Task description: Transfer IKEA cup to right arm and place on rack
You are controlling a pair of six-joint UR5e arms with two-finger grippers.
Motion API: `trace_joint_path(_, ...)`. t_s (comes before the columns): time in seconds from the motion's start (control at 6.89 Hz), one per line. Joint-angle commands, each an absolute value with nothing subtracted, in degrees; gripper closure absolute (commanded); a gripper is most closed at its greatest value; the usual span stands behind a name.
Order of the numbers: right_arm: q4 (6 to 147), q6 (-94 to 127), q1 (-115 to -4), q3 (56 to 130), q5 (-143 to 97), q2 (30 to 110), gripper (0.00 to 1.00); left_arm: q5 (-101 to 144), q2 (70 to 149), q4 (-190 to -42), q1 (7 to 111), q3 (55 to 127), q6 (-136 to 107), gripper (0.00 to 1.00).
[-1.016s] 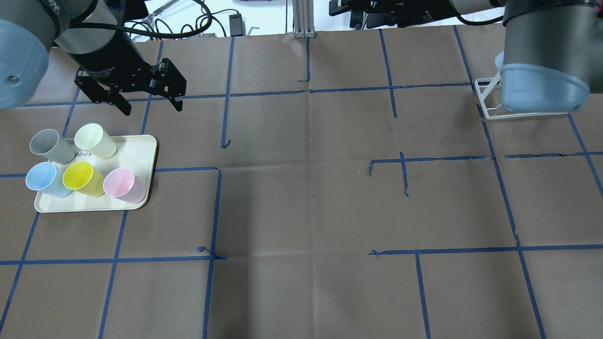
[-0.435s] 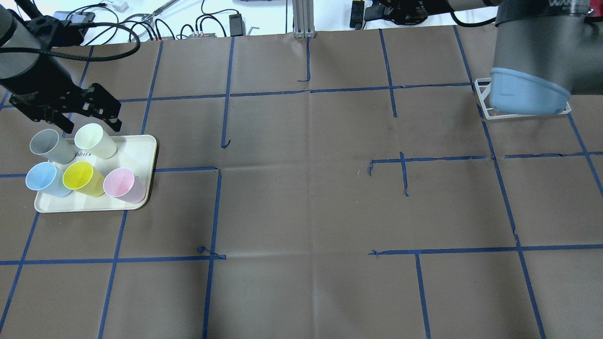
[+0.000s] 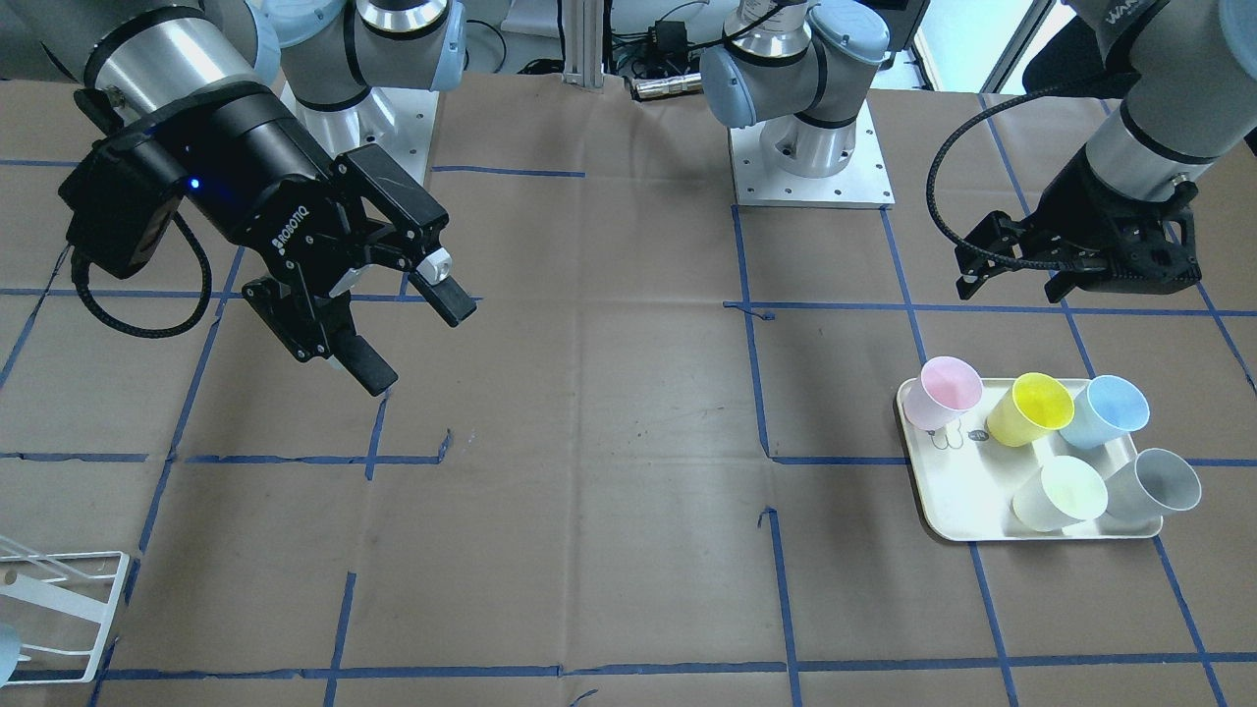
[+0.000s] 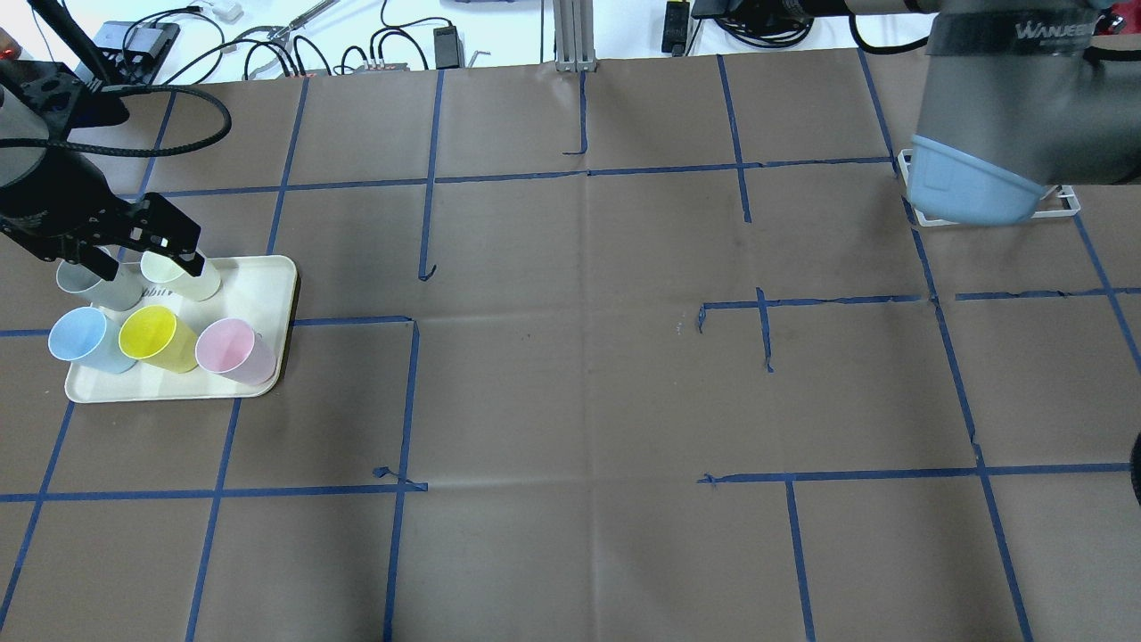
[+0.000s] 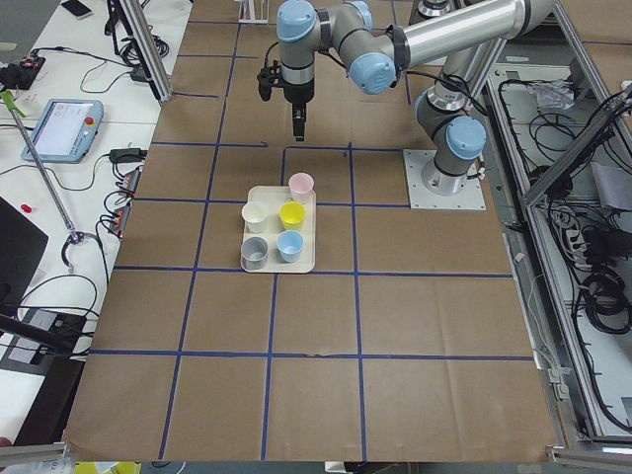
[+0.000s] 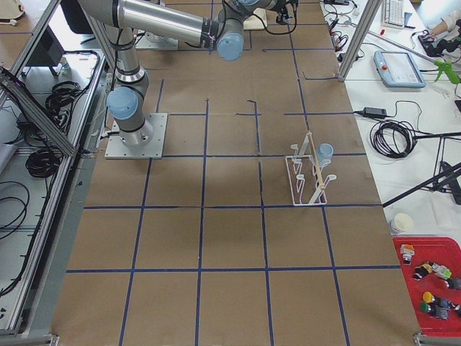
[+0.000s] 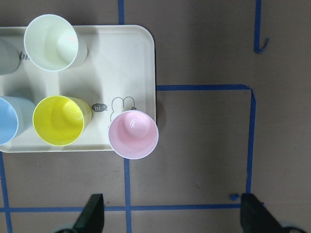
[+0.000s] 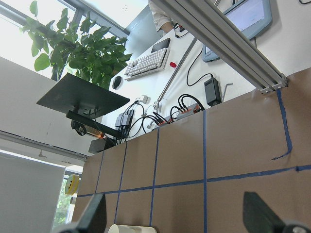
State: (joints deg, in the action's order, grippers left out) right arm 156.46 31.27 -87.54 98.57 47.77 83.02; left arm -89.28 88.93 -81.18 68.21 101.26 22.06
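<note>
Five cups stand upright on a cream tray (image 4: pixel 266 287) near the left end of the brown-papered table (image 4: pixel 570 374), all mouths up; the grey cup (image 3: pixel 1157 486) and the pale green cup (image 3: pixel 1063 494) form the row farther from the robot, while the blue cup (image 3: pixel 1108 409), the yellow cup (image 3: pixel 1031 407) and the pink cup (image 3: pixel 945 390) form the row nearer its base, the pink one at the tray's inner corner beside a small rabbit drawing; none of them is held. The left gripper (image 3: pixel 1011 291) hangs in the air above the tray's side of the table, pointing down, its two fingers spread wide with nothing between them; in the overhead view it overlaps the tops of the grey and pale green cups, yet the front view shows it well above them and touching none. The right gripper (image 3: pixel 416 342) hovers over bare paper toward the other half of the table, tilted, fingers likewise wide apart and empty. The white wire rack (image 6: pixel 308 180) stands near the table's right end, far from the tray; the right arm (image 4: pixel 998 107) hides most of it in the overhead view; a separate pale blue cup (image 6: pixel 325 151) sits on the rack by its upright bar.
</note>
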Motion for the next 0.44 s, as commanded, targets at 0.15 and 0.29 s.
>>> trace_joint_path(0.15, 160.2, 35.5, -87.5, 100.9, 49.8, 82.1, 0.00, -89.2, 93.5, -67.7, 68.2, 111.2, 19.3, 0.01)
trace_joint_path(0.29, 160.7, 38.1, -87.5, 102.3, 49.4, 82.1, 0.00, -89.0, 95.8, -64.5, 68.4, 113.5, 17.5, 0.01)
